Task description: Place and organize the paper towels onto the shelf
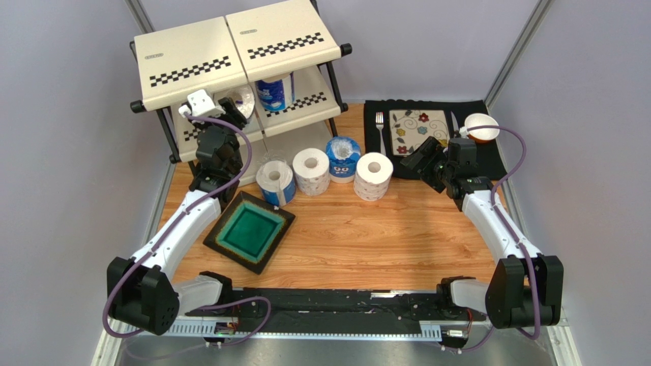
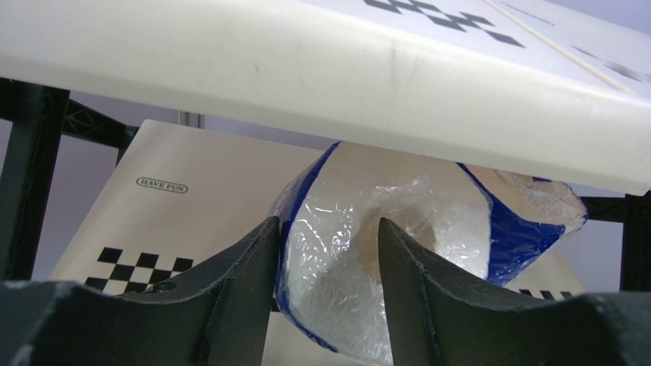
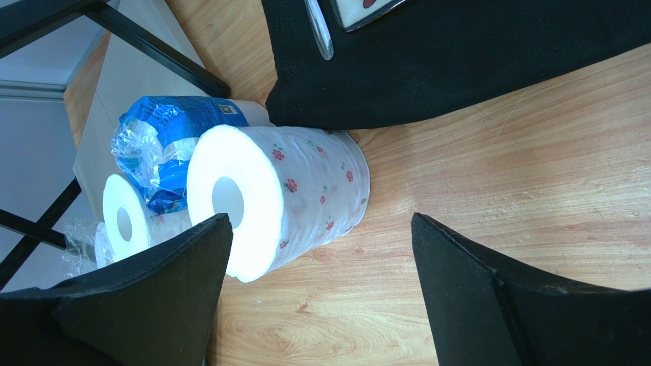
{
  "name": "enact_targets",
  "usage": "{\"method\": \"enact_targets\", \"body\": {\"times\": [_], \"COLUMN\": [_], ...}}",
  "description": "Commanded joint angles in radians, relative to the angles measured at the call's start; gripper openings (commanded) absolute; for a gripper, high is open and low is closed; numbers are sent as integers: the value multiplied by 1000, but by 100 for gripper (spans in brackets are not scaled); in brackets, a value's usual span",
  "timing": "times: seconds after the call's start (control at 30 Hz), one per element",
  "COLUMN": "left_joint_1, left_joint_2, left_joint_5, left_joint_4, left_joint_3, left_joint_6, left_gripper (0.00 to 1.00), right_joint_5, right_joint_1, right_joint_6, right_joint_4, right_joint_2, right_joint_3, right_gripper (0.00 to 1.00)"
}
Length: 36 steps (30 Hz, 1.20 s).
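The shelf (image 1: 229, 46) stands at the far left. A blue-wrapped paper towel roll (image 1: 273, 91) stands on its middle tier. My left gripper (image 1: 235, 108) reaches into that tier and is partly open at another blue-wrapped roll (image 2: 412, 244); one finger (image 2: 409, 290) is in the core and the other is outside, under the top panel (image 2: 306, 61). Several rolls stand on the table in a row: blue-wrapped (image 1: 275, 181), patterned (image 1: 311, 169), blue-wrapped (image 1: 343, 158), floral (image 1: 374, 175). My right gripper (image 1: 419, 156) is open and empty, just right of the floral roll (image 3: 290, 198).
A green square plate (image 1: 251, 230) lies at the near left beside my left arm. A black placemat (image 1: 489, 156) at the far right holds a patterned plate (image 1: 418, 126), a fork (image 1: 380, 126) and a small bowl (image 1: 481, 126).
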State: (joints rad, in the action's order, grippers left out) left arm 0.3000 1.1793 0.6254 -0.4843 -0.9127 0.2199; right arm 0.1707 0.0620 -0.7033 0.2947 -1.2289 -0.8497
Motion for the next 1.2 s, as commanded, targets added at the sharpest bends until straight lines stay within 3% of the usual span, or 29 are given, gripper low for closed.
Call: {"method": "enact_targets", "body": {"times": [0.0, 0.47, 0.67, 0.87, 1.0, 1.17], "left_joint_1": [-7, -9, -9, -9, -9, -9], "left_joint_2": [-1, -33, -157, -357, -473, -527], "left_joint_5": [-21, -49, -153, -253, -262, -242], "left_joint_4": [-39, -20, 81, 179, 219, 188], "left_joint_3": [-49, -34, 18, 167, 247, 347], "left_joint_6": [19, 19, 82, 144, 168, 199], "left_gripper": [63, 64, 65, 68, 70, 73], "right_joint_5": [12, 9, 7, 124, 122, 69], "right_joint_1": [-7, -8, -10, 1, 77, 257], "right_joint_6": [-5, -4, -5, -24, -25, -64], "right_joint_4": [-35, -35, -40, -143, -144, -196], "right_joint_2": [-3, -1, 25, 91, 105, 69], "right_joint_3": [-8, -6, -11, -18, -107, -199], "right_gripper": [91, 91, 91, 91, 92, 93]}}
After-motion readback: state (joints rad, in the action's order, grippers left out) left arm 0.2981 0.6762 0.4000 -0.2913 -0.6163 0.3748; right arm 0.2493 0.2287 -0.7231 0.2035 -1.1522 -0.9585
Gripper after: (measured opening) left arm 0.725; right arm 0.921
